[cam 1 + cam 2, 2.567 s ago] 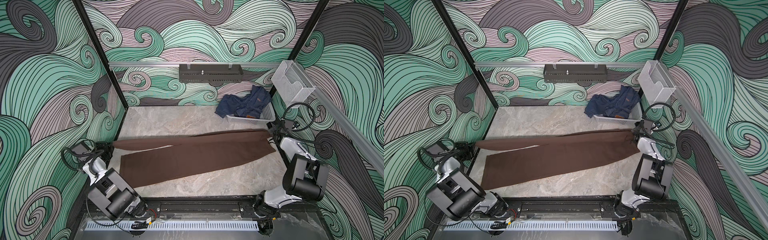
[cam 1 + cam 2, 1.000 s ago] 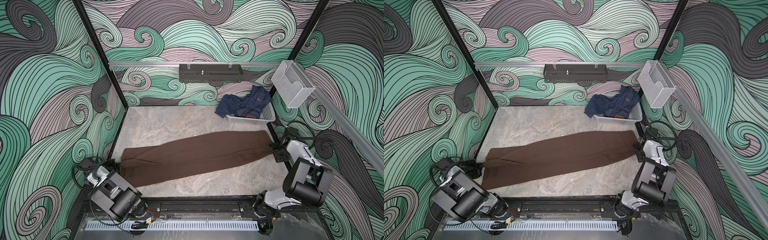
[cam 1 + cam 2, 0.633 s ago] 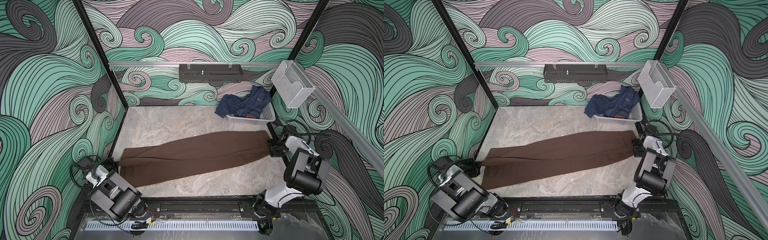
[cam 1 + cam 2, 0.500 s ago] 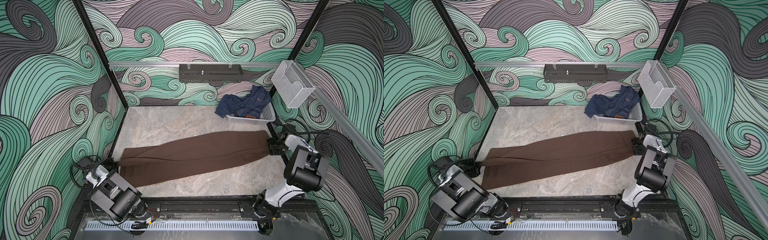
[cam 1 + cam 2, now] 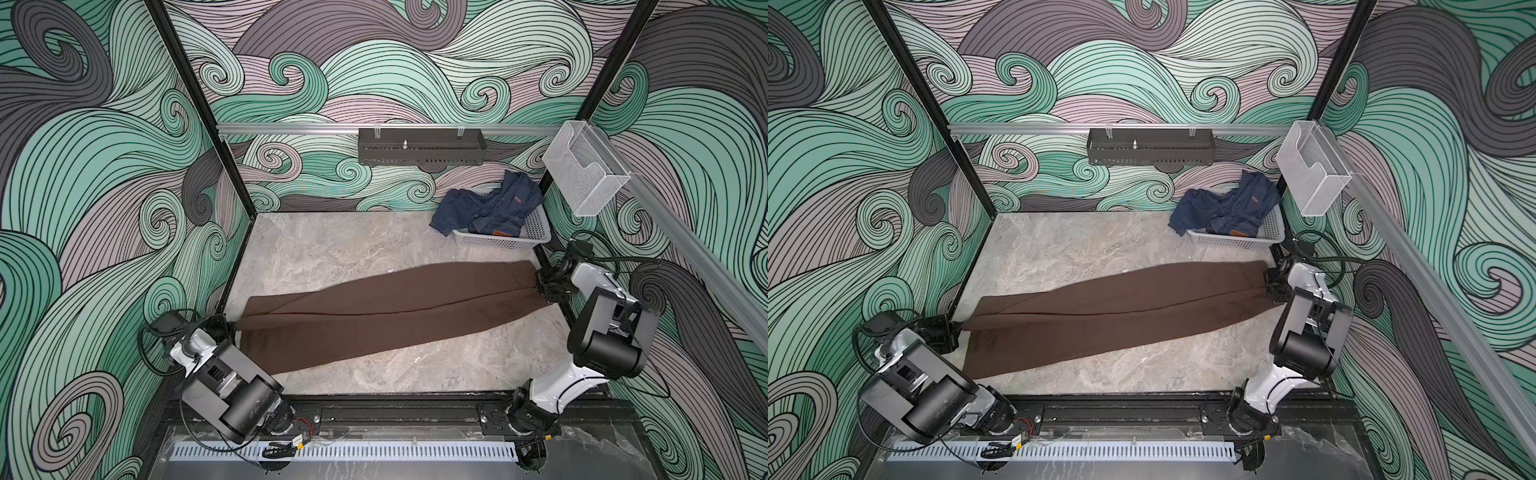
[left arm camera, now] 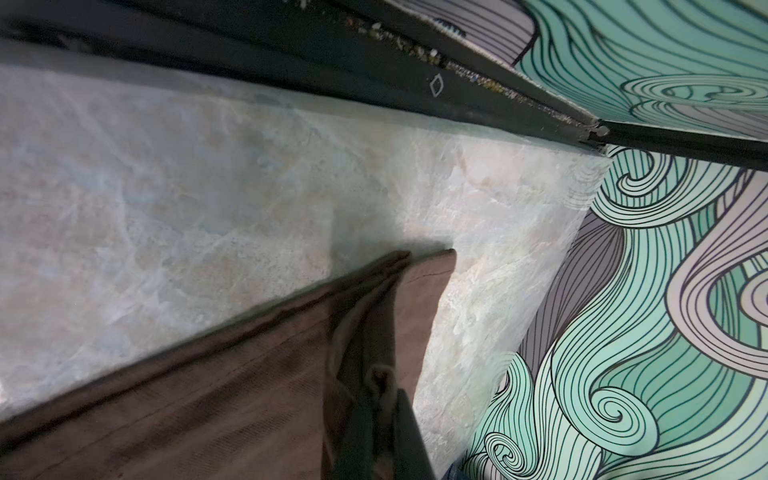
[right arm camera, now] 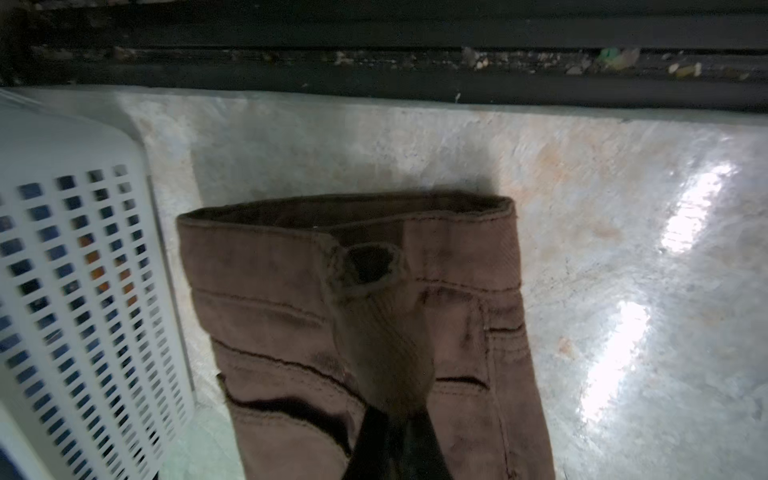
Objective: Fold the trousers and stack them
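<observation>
Just clamped right end effector [image 5: 544, 286] onto waistband [image 7: 345, 232] of trousers [image 5: 395, 316]; gripping hems [image 6: 430, 274] with left end effector [image 5: 230, 328]; stretched lengthwise between both.

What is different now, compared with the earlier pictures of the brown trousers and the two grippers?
The left gripper carried the far leg of the trousers toward the front, onto the near leg. The right gripper, open a second ago, closed on the waistband. Unchanged: the left grip, the denim clothes in the basket.
</observation>
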Motion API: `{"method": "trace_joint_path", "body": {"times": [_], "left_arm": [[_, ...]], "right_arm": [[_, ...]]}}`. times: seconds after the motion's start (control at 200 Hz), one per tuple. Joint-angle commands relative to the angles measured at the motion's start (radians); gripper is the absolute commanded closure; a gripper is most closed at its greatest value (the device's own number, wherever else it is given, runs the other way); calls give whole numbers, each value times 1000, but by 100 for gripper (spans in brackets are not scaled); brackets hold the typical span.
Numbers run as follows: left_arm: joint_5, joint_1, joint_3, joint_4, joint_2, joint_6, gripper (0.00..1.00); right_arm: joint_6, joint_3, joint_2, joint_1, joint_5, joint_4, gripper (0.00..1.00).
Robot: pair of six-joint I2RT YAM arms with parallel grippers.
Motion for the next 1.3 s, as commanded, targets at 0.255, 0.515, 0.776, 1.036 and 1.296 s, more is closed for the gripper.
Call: {"method": "trace_joint_path", "body": {"times": [0.255, 0.515, 0.776, 1.036, 1.296], "left_arm": [[52, -95, 302, 155, 140, -208, 100], [24, -44, 119, 72, 34, -90, 100], [-17, 37, -59, 31, -24, -34, 100], [36, 59, -13, 16, -81, -105, 100], [-1, 64, 66, -146, -206, -84, 100]], "right_arm": [[-20, 335, 107, 69, -111, 96, 100], [-120, 58, 29, 30, -40, 200, 100], [-199, -110, 35, -26, 80, 216, 100], [-176, -29, 29, -27, 26, 135, 100], [-199, -2, -123, -49, 78, -3, 100]]}}
